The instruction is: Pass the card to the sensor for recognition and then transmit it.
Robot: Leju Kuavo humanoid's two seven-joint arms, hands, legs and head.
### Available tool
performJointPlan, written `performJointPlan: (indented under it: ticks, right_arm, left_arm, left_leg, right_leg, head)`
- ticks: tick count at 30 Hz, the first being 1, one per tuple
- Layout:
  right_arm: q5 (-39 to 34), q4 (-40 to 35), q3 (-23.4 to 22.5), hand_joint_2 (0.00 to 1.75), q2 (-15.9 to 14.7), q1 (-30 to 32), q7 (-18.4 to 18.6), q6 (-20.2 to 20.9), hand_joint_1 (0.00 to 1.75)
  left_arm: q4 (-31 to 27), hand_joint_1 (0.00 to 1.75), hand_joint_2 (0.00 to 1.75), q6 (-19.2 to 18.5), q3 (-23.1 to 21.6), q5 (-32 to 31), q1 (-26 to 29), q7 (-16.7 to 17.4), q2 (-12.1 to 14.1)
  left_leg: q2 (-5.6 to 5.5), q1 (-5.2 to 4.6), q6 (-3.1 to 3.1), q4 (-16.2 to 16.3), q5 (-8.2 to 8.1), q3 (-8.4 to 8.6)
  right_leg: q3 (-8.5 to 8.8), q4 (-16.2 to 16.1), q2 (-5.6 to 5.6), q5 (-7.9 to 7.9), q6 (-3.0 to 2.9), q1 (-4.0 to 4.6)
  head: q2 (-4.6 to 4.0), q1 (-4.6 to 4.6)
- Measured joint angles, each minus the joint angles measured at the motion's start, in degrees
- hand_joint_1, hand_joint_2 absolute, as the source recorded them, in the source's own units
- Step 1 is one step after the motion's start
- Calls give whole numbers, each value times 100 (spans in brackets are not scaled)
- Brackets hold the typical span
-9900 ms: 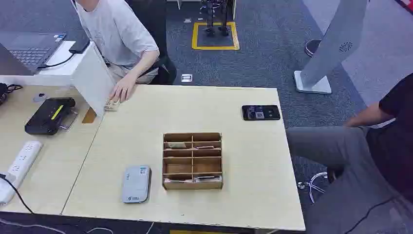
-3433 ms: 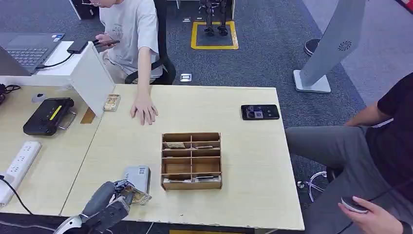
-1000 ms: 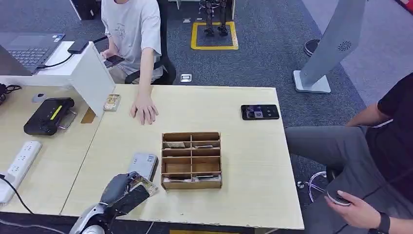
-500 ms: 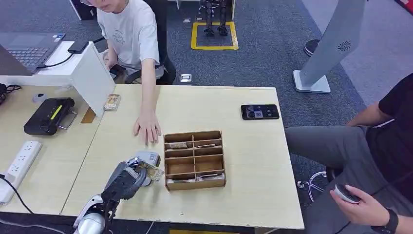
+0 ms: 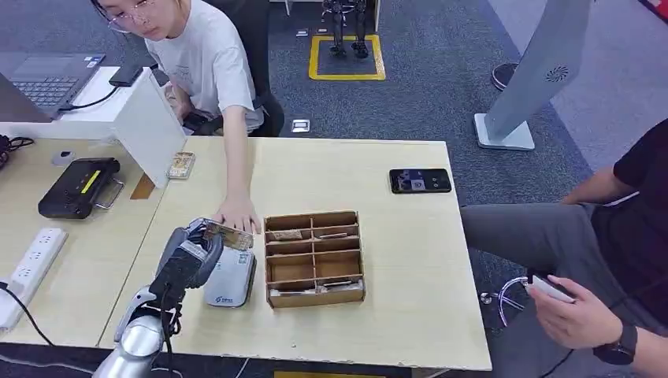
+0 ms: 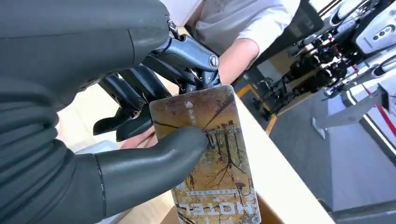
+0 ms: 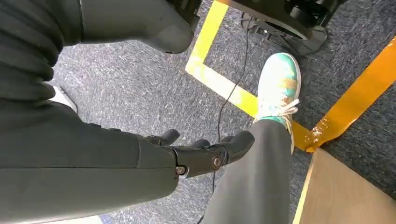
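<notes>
Pinching the card (image 6: pixel 205 154) between thumb and fingers, the left hand (image 5: pixel 187 258) carries it tilted above the sensor's far end, apparently to hand it over. A person's hand (image 5: pixel 239 213) rests just beyond, likely to receive it. The right hand (image 7: pixel 187 149) hangs empty, fingers loosely extended.

Left robot hand (image 5: pixel 187 258): dark grey, ribbed cover at wrist, thick smooth thumb, darker slim fingers (image 6: pixel 140 84) with round screw pivots. Silver forearm, thin black cable. Right robot hand (image 7: pixel 140 158) alike.

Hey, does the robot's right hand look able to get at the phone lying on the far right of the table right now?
Probably not as it stands. The right hand hangs low over the carpet, holding nothing, while the phone lies on the table's far right side. Nothing blocks it, but the arm would have to lift first.
</notes>
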Motion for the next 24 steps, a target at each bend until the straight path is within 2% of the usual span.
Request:
performJointPlan:
  ticks: [6,10,24]
  right_arm:
    - [-118,-48,238,175,0,6,24,118,0]
    - [-186,-85,376,175,0,8,24,118,0]
    - [-905,-278,1130,175,0,61,201,299,0]
  left_arm:
    - [20,175,175,533,0,-651,-409,-39,7]
    - [59,175,175,638,-2,-878,-589,-37,15]
    - [254,175,175,852,-304,-2149,-1109,92,321]
  left_leg:
    - [-1,-1,1,1,2,-1]
    - [1,0,1,1,2,-1]
    - [5,-1,0,1,2,-1]
  right_leg:
    - [1,0,-1,1,1,0]
    - [0,0,2,1,1,0]
    - [-4,1,7,1,1,0]
  head:
    - [0,0]
    - [0,0]
    - [0,0]
